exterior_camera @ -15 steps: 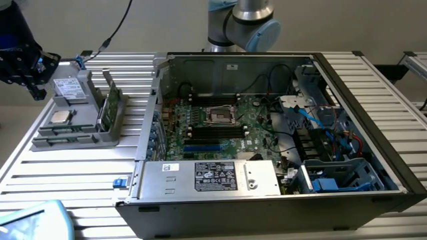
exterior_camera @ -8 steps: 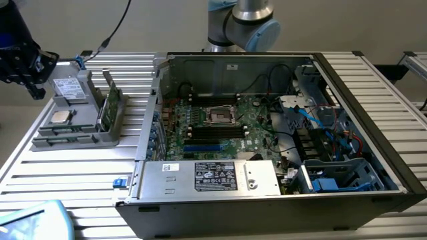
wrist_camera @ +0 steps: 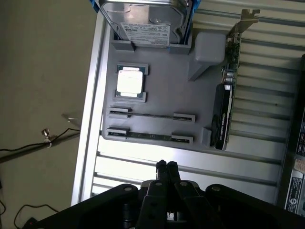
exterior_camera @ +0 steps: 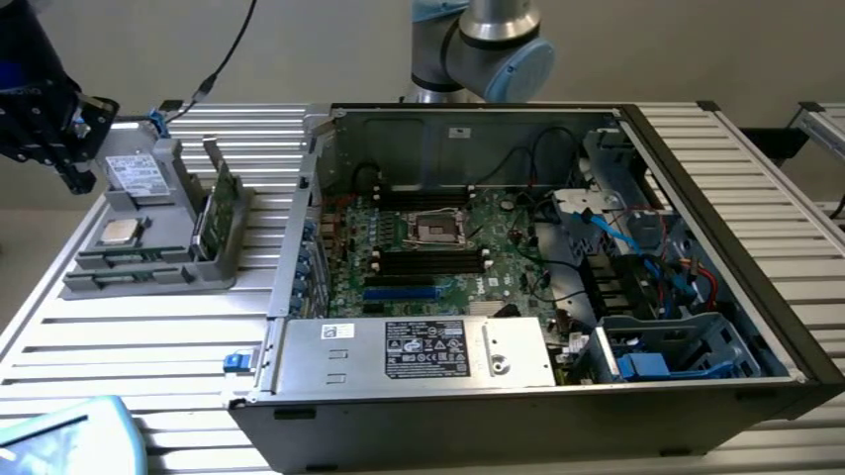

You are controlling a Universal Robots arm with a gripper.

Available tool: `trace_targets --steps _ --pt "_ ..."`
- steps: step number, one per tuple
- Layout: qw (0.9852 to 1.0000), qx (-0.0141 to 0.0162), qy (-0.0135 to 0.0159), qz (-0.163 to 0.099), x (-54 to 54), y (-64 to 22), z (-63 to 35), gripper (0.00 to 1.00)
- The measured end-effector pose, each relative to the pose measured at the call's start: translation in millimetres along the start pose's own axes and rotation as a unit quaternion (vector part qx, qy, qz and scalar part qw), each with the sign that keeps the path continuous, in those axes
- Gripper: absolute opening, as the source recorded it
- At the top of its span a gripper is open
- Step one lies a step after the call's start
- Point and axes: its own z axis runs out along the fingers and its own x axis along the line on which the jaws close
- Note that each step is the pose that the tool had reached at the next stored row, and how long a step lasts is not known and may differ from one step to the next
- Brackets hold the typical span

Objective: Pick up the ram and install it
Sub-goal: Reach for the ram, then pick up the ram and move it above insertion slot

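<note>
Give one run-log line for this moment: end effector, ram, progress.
end effector: shut, empty, near tray | ram: in tray slot, untouched | progress: not picked up

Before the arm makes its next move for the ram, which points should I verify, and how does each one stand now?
1. Ram present: ok. Two sticks stand on edge in the gray holder: the near ram stick, closest to the gripper, and the far ram stick, beside the processor.
2. Gripper empty: ok, it holds nothing.
3. Jaws open for a stick: not ok, they are shut together.
4. Gripper lined up on a stick: not ok, its tips appear over the slatted table, apart from the holder.
5. Computer case open: ok.
6. Motherboard slots free: cannot tell.
</note>
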Motion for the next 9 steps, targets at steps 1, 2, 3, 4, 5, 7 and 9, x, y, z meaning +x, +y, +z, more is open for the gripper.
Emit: trace_targets --steps 1,2,3,4,5,7,9 --pt "1.0 0.0 0.0 0.0 0.0 0.0 0.0 0.11" --pt "1.0 0.0 -0.0001 0.0 0.1 0.0 0.1 0.11" --pt "1.0 0.0 -0.0001 0.0 0.1 0.0 0.1 0.11" --pt "1.0 0.0 -0.0001 0.0 0.1 0.0 0.1 0.11" --pt "1.0 0.0 -0.0001 0.0 0.1 0.0 0.1 0.11" --pt "1.0 0.0 -0.0001 0.0 0.1 0.0 0.1 0.11" --pt "1.0 0.0 -0.0001 0.0 0.1 0.0 0.1 0.11"
